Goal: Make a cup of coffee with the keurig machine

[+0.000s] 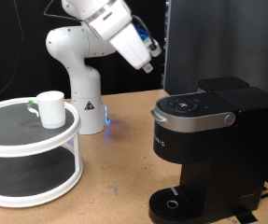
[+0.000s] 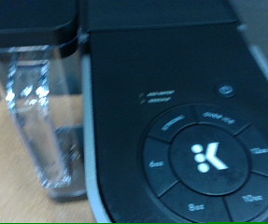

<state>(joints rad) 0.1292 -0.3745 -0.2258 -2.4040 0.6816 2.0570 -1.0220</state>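
Note:
The keurig machine (image 1: 213, 140) is a boxy black coffee maker at the exterior view's right, lid shut, with a round drip tray (image 1: 174, 203) at its foot. The cup (image 1: 51, 108), a small white mug with a green mark on its handle, stands on the top tier of a white round rack (image 1: 33, 154) at the exterior view's left. My arm's hand (image 1: 138, 47) hangs high above the table, left of and above the machine; its fingers show at the tip. The wrist view looks down on the machine's lid and round button panel (image 2: 204, 159), with the clear water tank (image 2: 35, 117) beside it.
The white robot base (image 1: 82, 89) stands behind the rack, with a small blue light on the table next to it. A dark panel rises behind the machine. The wooden table (image 1: 115, 187) lies between rack and machine.

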